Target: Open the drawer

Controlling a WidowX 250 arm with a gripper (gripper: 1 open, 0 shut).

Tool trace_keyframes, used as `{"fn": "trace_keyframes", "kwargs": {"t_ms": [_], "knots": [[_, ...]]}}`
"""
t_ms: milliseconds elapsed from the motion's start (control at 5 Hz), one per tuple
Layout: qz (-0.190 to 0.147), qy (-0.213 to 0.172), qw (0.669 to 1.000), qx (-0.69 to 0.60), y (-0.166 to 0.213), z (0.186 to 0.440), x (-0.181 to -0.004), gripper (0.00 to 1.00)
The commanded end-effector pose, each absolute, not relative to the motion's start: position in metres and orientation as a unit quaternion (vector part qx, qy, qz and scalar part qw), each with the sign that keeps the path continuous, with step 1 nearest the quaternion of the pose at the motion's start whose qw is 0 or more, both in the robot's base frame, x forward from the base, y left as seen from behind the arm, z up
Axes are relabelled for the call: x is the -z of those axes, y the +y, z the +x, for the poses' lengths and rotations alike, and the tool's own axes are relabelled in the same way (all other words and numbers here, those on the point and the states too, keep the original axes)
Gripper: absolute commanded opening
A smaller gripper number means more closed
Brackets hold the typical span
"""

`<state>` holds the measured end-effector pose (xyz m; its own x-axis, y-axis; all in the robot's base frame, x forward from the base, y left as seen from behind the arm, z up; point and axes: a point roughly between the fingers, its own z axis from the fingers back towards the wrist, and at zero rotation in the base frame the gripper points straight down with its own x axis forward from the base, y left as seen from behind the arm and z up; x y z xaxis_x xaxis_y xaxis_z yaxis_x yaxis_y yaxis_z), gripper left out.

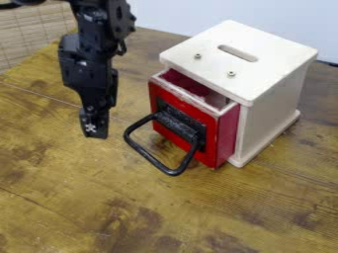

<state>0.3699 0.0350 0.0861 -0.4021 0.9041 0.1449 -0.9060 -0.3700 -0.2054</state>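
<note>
The red-fronted drawer [189,111] stands pulled partly out of the small white cube-shaped box [271,94]. Its big black loop handle [164,146] sticks out from its front, above the wooden table. My black gripper [93,127] hangs from the arm at the left, a short way left of the handle and apart from it, just above the table. Its fingers look close together and hold nothing.
The white box has a slotted top [239,52] with two screws. The wooden table [158,212] stretches to the front and left. A woven surface [30,36] lies at the back left behind the arm.
</note>
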Motion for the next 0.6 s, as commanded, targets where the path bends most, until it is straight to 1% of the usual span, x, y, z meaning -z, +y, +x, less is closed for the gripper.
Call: {"fn": "trace_keyframes", "kwargs": {"t_ms": [0,200,400], "knots": [[-0.018,-0.138,0.570,-0.809,0.029,0.369,-0.100,1.00],[-0.016,-0.134,0.582,-0.802,0.031,0.364,-0.095,1.00],[-0.019,-0.130,0.600,-0.789,0.018,0.367,-0.084,1.00]]}}
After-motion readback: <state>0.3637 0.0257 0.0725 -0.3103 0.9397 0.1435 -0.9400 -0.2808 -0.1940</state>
